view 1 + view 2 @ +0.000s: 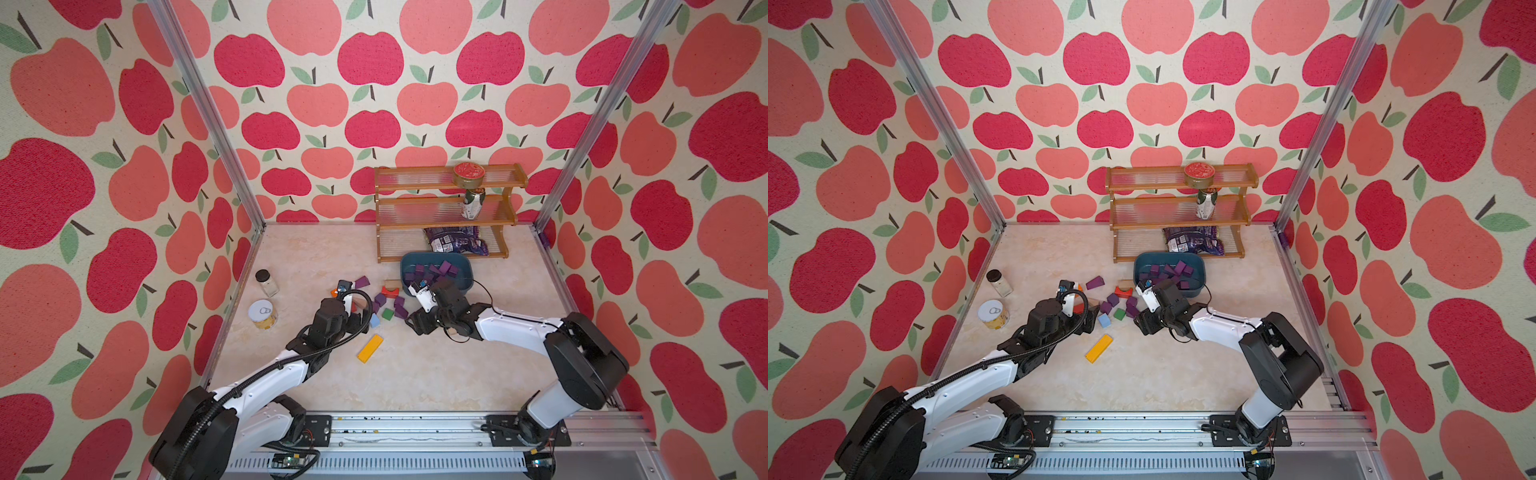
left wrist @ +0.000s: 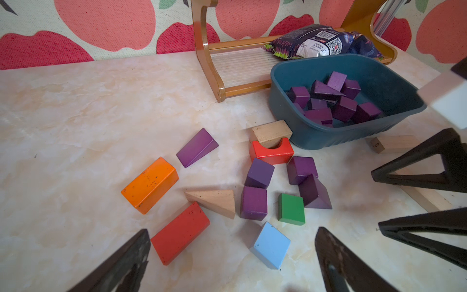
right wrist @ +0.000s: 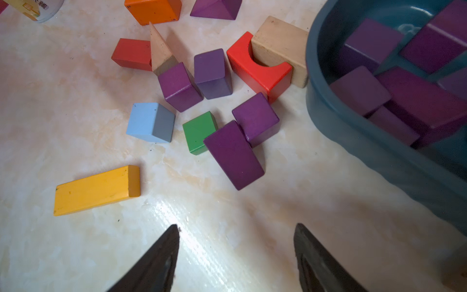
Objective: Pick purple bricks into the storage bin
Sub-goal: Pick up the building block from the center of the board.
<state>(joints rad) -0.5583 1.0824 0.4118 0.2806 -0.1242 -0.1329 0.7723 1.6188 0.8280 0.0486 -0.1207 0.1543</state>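
The teal storage bin (image 1: 464, 279) sits in front of the shelf and holds several purple bricks (image 2: 343, 108). On the table beside it lie more purple bricks: a wedge (image 2: 197, 148), cubes (image 2: 253, 203) and a long one (image 3: 233, 154). My right gripper (image 3: 237, 227) is open and empty over bare table, just short of the long purple brick. Its fingers (image 2: 444, 144) show in the left wrist view. My left gripper (image 2: 232, 233) is wide open and empty, low over the table, between a red block and a light-blue block.
Mixed in are orange (image 2: 150, 184), red (image 2: 179, 232), light-blue (image 2: 270, 245), green (image 2: 291, 209), yellow (image 3: 96, 189) and plain wood (image 2: 271, 132) blocks. A wooden shelf rack (image 1: 446, 212) with a purple snack bag (image 1: 455, 240) stands behind the bin. A jar (image 1: 266, 282) and can (image 1: 262, 313) stand left.
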